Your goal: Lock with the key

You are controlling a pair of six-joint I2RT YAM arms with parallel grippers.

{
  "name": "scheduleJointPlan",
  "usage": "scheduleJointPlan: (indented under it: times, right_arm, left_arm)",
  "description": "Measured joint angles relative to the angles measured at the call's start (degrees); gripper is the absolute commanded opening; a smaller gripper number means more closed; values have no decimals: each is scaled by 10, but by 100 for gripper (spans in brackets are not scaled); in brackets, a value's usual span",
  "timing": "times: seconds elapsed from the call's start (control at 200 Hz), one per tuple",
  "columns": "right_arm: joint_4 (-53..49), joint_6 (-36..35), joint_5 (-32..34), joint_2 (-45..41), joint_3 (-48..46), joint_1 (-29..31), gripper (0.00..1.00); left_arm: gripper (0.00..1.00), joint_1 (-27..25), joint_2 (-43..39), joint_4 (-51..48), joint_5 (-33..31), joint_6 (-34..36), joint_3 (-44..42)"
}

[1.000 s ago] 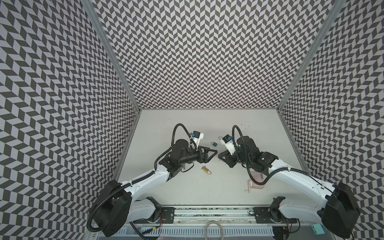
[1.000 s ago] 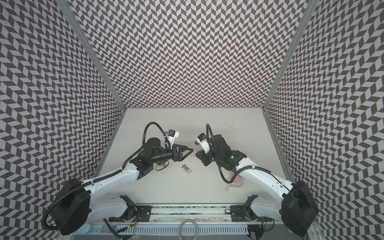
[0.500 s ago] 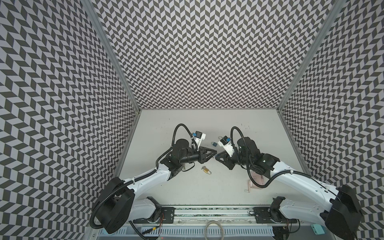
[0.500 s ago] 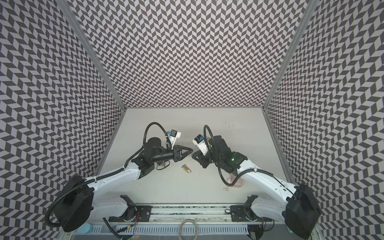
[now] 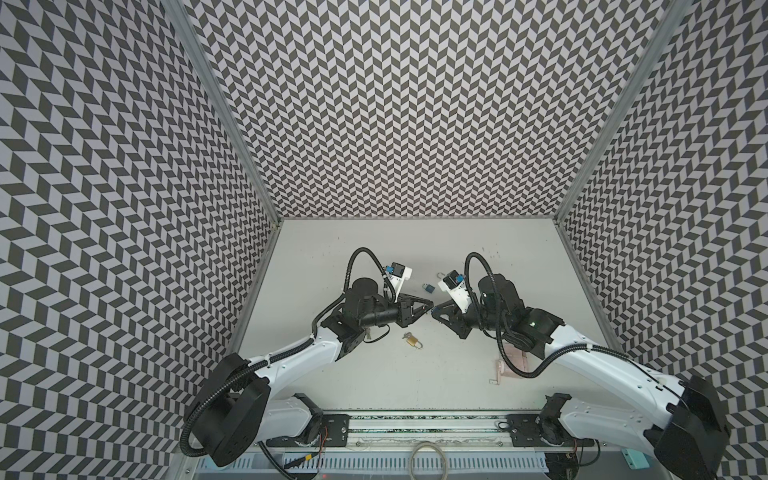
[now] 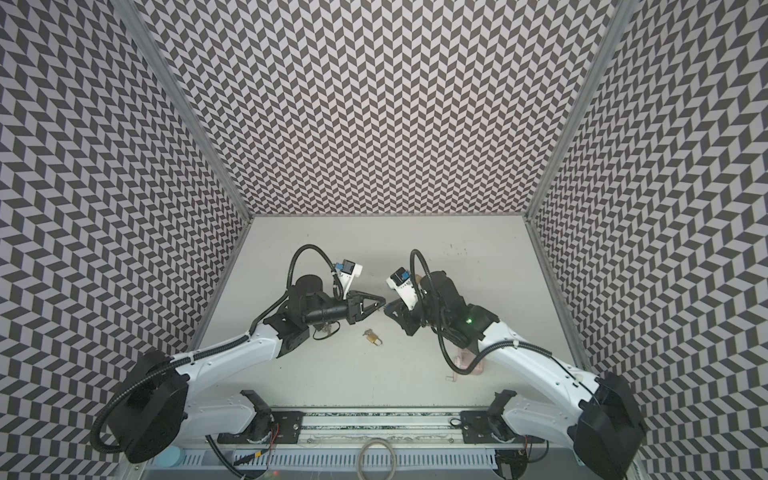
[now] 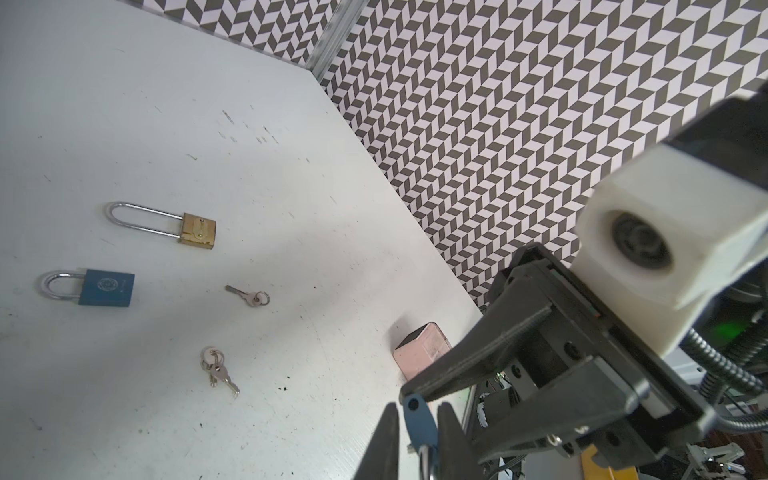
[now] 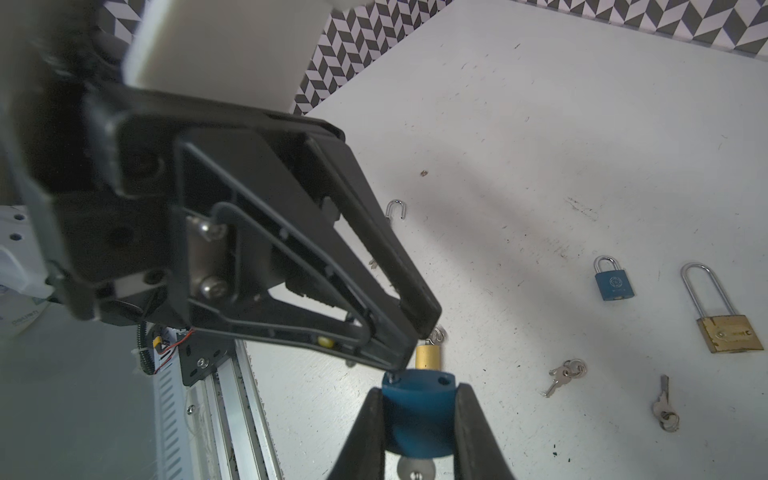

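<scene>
Black-and-white chevron walls [image 5: 395,104] enclose a matte white surface [image 5: 374,374], scuffed and flecked with dark specks. Over its middle meet the left arm [image 5: 291,365] and the right arm [image 5: 602,370], both white-shelled with black joints and ribbed black hoses. Each ends in a black plastic pincer with long tapering fingers.

A pink block [image 7: 422,347] with rounded corners and a dark end lies near the right arm. Also on the surface are:
- a long-shackled brass padlock [image 7: 198,231]
- a spare blue padlock [image 7: 106,287] with a short steel shackle
- a small brass padlock [image 5: 412,340] near the middle
- an open U-shaped shackle [image 8: 395,201], its padlock's body hidden behind the left pincer
- a bunch of keys [image 7: 216,370] on a ring
- a single key [image 7: 248,296] of silver metal

The spare blue padlock bears a round emblem, and its writing is too small to read. The stamping on the long-shackled brass one is also unreadable.

The right pincer [image 8: 419,392] is clamped on the held padlock [image 8: 417,415], a smooth, rounded blue body gripped by its narrow sides above the surface. The padlock's end face, with two round holes, is turned toward the left pincer [image 5: 430,310]. That pincer's fingers stand close together with their tips right at the holed face. Whether they clamp anything I cannot tell. Both the single key and the bunch lie flat on the surface, apart from either pincer.
</scene>
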Motion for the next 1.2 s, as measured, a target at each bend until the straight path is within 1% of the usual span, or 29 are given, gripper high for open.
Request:
scheduleJointPlan:
  times: [0.15,0.235,0.265,0.285,0.315,0.335,0.34,0.381,0.411,0.416,0.436,0.441,0.451,0.476,0.511,0.636,0.696,0.816,0.901,0.981,1.041,1.116,1.197]
  right_arm:
    - [1,0,2,-1,-3,0,7]
    - [1,0,2,-1,-3,0,7]
    - [1,0,2,-1,-3,0,8]
    - [1,0,2,-1,-3,0,13]
    - [1,0,3,-1,-3,0,25]
    - [1,0,3,-1,-3,0,37]
    - [1,0,3,-2,-3,0,38]
    - [2,5,2,-4,-3,0,59]
    - [3,8,2,-8,-3,0,72]
    - [3,9,2,-9,-3,0,72]
    - [5,11,2,-13,-3,0,81]
    - [5,11,2,-14,-3,0,81]
    - [7,13,2,-17,-3,0,87]
    - [13,18,2,-26,-4,0,95]
    - [25,24,2,-40,-5,0,99]
    - [101,41,5,-115,-23,0,100]
    - [133,43,7,-148,-26,0,98]
    - [198,39,-8,-181,-23,0,96]
    - [234,35,-35,-181,-12,0,93]
    - [262,32,-66,-171,6,1,89]
    - [275,24,-83,-157,26,5,88]
    - [285,10,-85,-137,53,21,87]
    - [286,-21,-71,-116,79,50,84]
  left_arm:
    - [0,0,0,1,3,-3,0]
    - [0,0,0,0,3,-2,0]
    - [0,0,0,0,3,-2,0]
    - [0,0,0,0,3,-2,0]
    - [0,0,-1,0,3,-2,0]
    - [0,0,-1,0,3,-2,0]
    - [0,0,-1,0,3,-2,0]
    - [0,0,-3,0,3,-2,0]
    - [0,0,-6,-1,3,-2,0]
    - [0,0,-8,-1,3,-3,0]
    - [0,0,-10,-1,2,-3,0]
    - [0,0,-11,-1,2,-4,0]
    - [0,0,-14,-1,2,-5,0]
    - [0,0,-20,-1,2,-7,0]
    - [0,3,-31,-1,1,-11,0]
    - [0,14,-88,6,1,-34,2]
    - [0,21,-113,18,1,-49,8]
    - [0,32,-155,66,2,-86,20]
    - [0,36,-174,106,4,-117,31]
    - [0,36,-184,140,5,-144,42]
    - [0,36,-190,162,4,-164,51]
    - [0,36,-195,178,4,-180,63]
    - [0,36,-196,186,3,-188,74]
